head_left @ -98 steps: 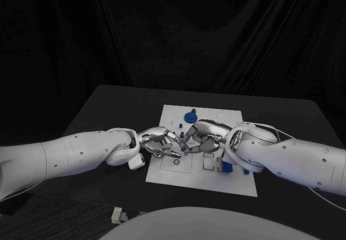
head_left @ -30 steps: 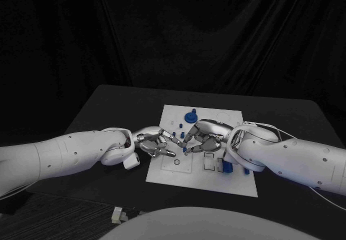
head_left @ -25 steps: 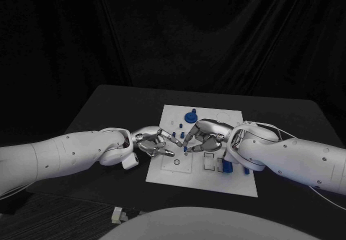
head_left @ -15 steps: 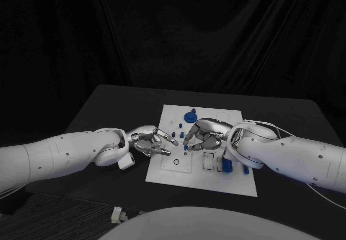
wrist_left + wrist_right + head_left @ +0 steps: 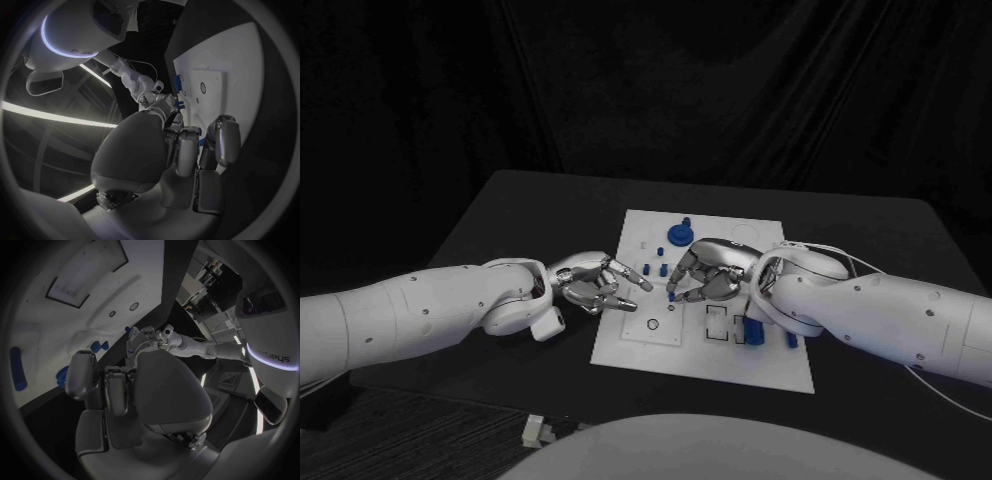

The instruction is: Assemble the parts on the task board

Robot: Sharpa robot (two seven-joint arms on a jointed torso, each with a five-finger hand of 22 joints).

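One white task board (image 5: pixel 708 345) is seen at frame centre on the black table (image 5: pixel 516 210). Several blue parts (image 5: pixel 681 234) can be made out on it; an exact count cannot be told. The left hand (image 5: pixel 596 285) is spread, holding nothing. The right hand (image 5: pixel 704 275) is curled; its grasp cannot be told.

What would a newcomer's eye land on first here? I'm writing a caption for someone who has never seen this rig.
First, the two silver hands, left hand and right hand, facing each other over the white task board in the middle of the black table. Next, the small blue parts on the board: a round one near its far edge, and others beside the right wrist.
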